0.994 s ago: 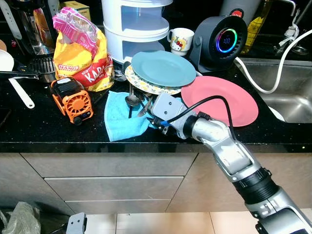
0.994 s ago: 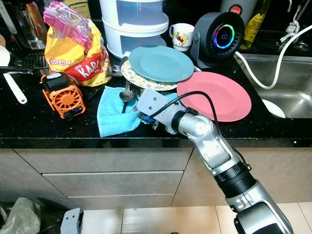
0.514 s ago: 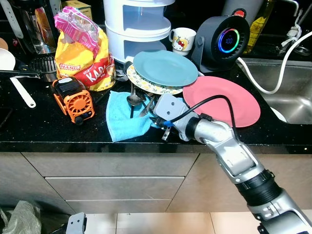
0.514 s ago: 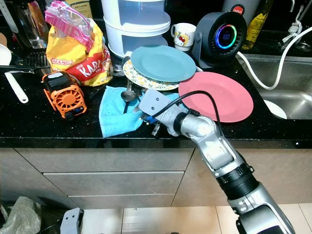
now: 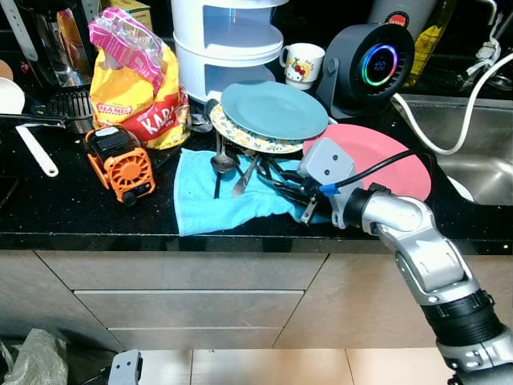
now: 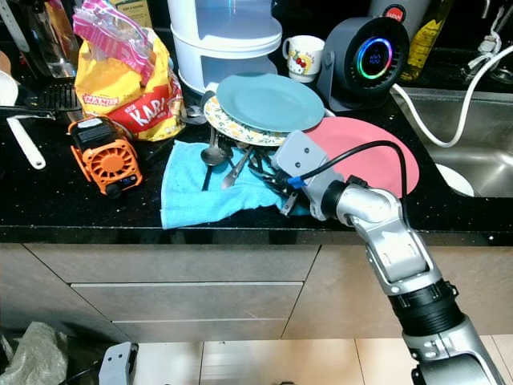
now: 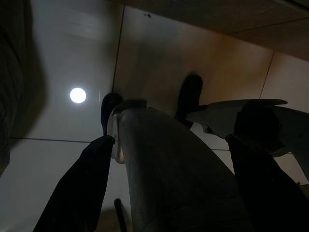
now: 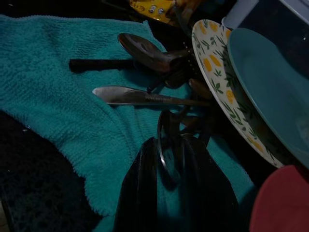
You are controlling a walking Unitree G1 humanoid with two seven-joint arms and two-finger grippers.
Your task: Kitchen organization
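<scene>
The right gripper lies low over a teal terry-cloth towel spread on the speckled black stone worktop, its two glossy black fingers clenched on the thin metal handle of a piece of cutlery that stands up between them. Just beyond the fingertips a dull steel butter knife lies flat on the nap, and past it a rounded spoon rests against a dark-handled utensil. To one side of the fingers three round plates overlap: a smooth teal plate stacked on a cream plate printed with yellow fruit and green leaves, and a matte pink plate right beside the gripper's wrist. Farther off stand one ribbed orange fan-like gadget, one crinkled yellow and red snack bag, one white mug and one dark round device with a glowing ring. Against the frame of half a second ago, the arm has swung toward the pink plate, the towel is pulled out wider and flatter, and cutlery once hidden under the wrist now lies bare. The left gripper hangs idle over pale floor tiles, its fingers spread apart.
</scene>
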